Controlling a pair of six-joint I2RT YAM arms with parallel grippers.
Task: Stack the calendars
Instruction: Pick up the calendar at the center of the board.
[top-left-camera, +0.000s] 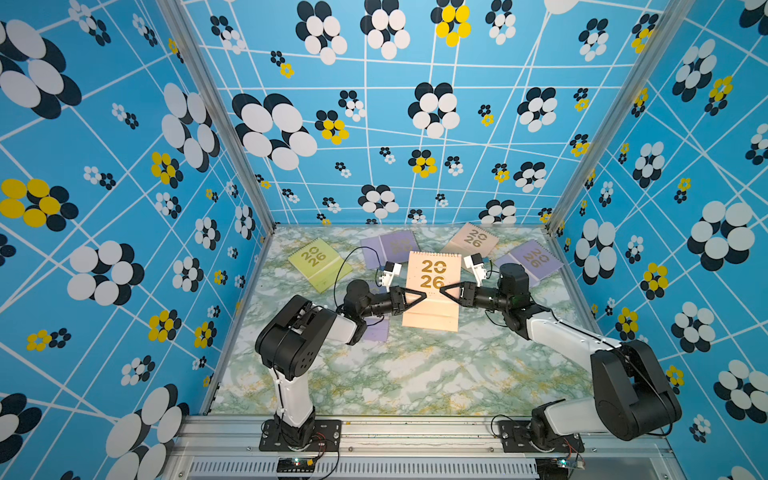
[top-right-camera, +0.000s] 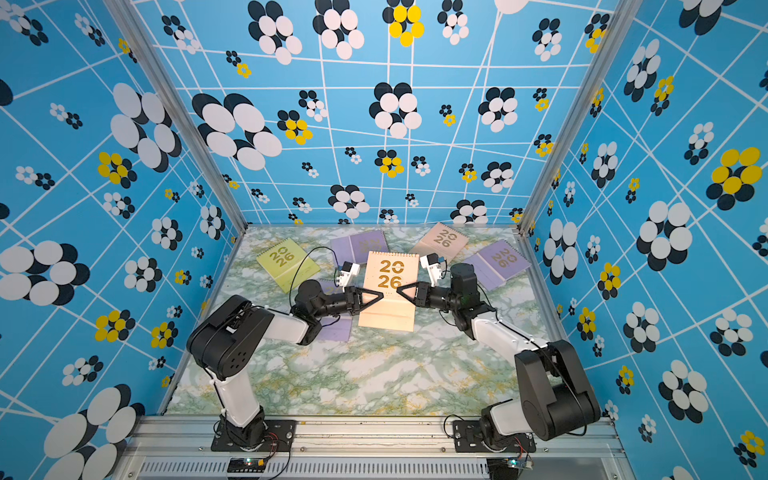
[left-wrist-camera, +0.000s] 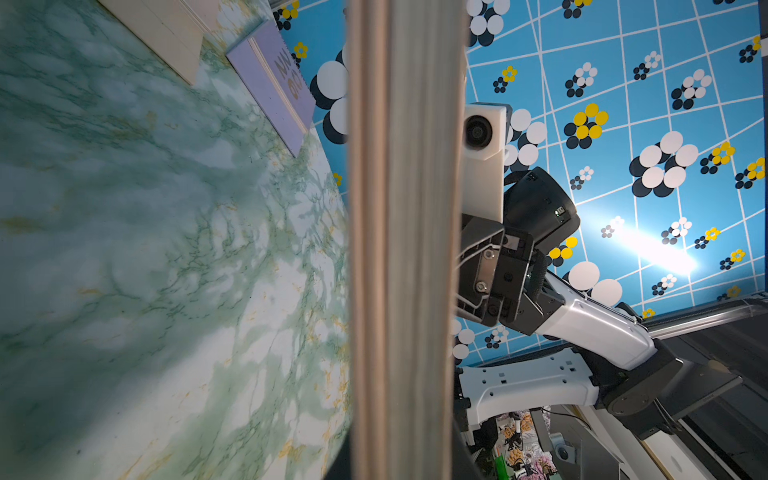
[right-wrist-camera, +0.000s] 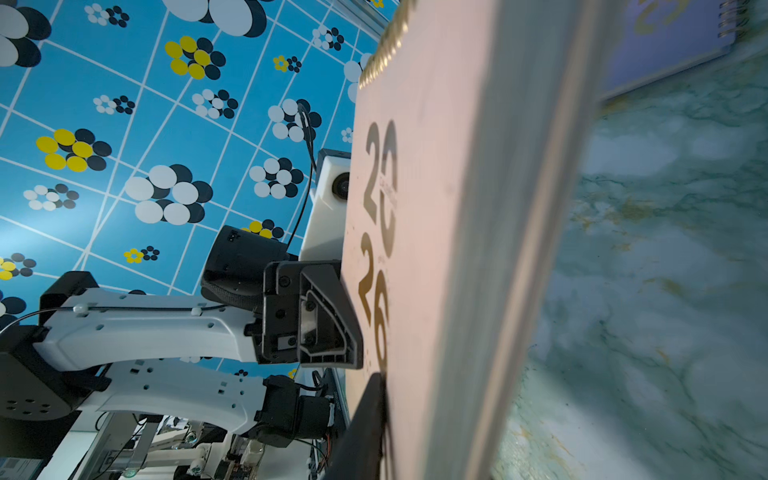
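Now the peach spiral-bound card calendar (top-left-camera: 432, 318) is pinched at opposite edges by left gripper (top-left-camera: 424, 296) and right gripper (top-left-camera: 441, 289). It is held above the green marbled tabletop (top-left-camera: 415, 374).

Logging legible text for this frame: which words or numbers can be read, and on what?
"2026", gold, on the centre peach calendar.
Too small to read: the small print across its "20", right wrist view.
"2026" on the yellow-green calendar.
"2026" on the far peach calendar.
"2026" on the right lilac calendar.
Too faint to read: gold print on the back lilac calendar.
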